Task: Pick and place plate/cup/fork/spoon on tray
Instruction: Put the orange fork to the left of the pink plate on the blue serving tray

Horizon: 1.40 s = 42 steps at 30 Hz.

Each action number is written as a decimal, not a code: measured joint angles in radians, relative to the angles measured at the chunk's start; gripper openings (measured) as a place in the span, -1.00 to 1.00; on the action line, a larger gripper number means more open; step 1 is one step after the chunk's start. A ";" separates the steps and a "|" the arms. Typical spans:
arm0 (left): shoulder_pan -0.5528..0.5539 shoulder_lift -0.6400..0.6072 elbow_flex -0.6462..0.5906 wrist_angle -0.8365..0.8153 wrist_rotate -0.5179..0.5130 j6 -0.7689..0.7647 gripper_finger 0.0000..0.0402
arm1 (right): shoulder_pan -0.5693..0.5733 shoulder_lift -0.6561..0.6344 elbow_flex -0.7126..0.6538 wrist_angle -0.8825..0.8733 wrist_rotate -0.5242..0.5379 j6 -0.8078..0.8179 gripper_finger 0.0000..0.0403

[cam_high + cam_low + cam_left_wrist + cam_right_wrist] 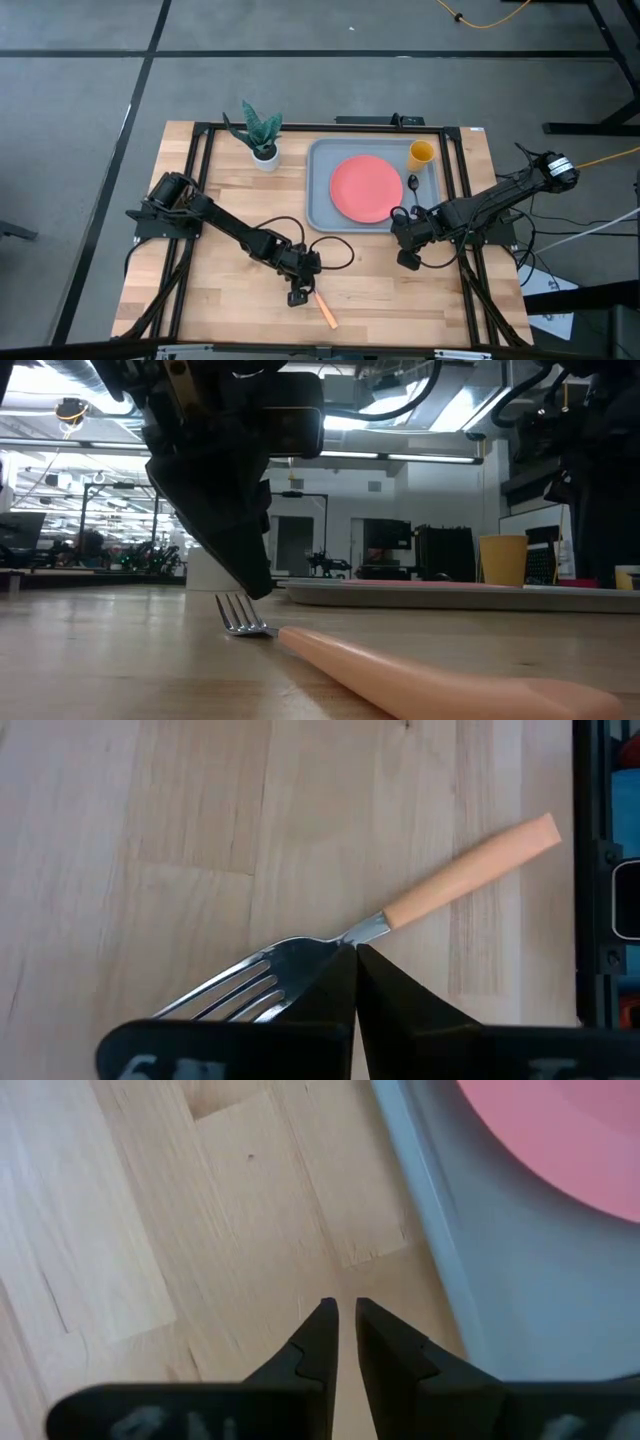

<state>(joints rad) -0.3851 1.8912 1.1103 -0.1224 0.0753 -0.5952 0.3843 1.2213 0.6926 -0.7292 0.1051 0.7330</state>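
Observation:
The fork (323, 309) lies flat on the table near its front edge, with silver tines (240, 992) and a tan handle (470, 870); it is also in the low view (400, 675). My left gripper (298, 296) is shut, its tips (355, 950) over the fork's neck. The coral-red plate (365, 188), the yellow cup (421, 153) and the dark spoon (413, 183) sit on the blue-grey tray (322, 190). My right gripper (405, 258) is shut but for a thin slit and empty (346, 1312), just off the tray's near right corner. My left gripper points down with its shut fingertips (340, 960) at the fork's neck (368, 928), where the tines meet the handle. I cannot tell whether they touch it. The fork lies flat on the wood.
A small white pot with a green plant (262, 135) stands at the far side, left of the tray. Black frame rails (190, 200) run along the table's left and right sides. Bare wood lies between the fork and the tray's near rim (420, 1230).

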 joint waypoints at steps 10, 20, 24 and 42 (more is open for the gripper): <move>-0.002 0.000 0.000 0.002 -0.054 0.003 -1.00 | 0.000 0.000 0.000 0.000 0.000 0.000 -0.77; -0.012 0.000 0.000 -0.014 -0.059 0.004 -1.00 | 0.000 0.000 0.000 0.000 0.000 -0.005 -0.77; -0.013 0.004 0.001 -0.060 -0.066 0.000 -1.00 | 0.000 0.000 0.000 0.000 0.000 -0.005 -0.77; -0.016 0.022 0.000 -0.039 -0.053 0.002 -1.00 | 0.000 0.000 0.000 -0.001 0.000 -0.008 -0.77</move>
<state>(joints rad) -0.4015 1.9129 1.1103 -0.1619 0.0227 -0.5934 0.3840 1.2213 0.6926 -0.7300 0.1051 0.7250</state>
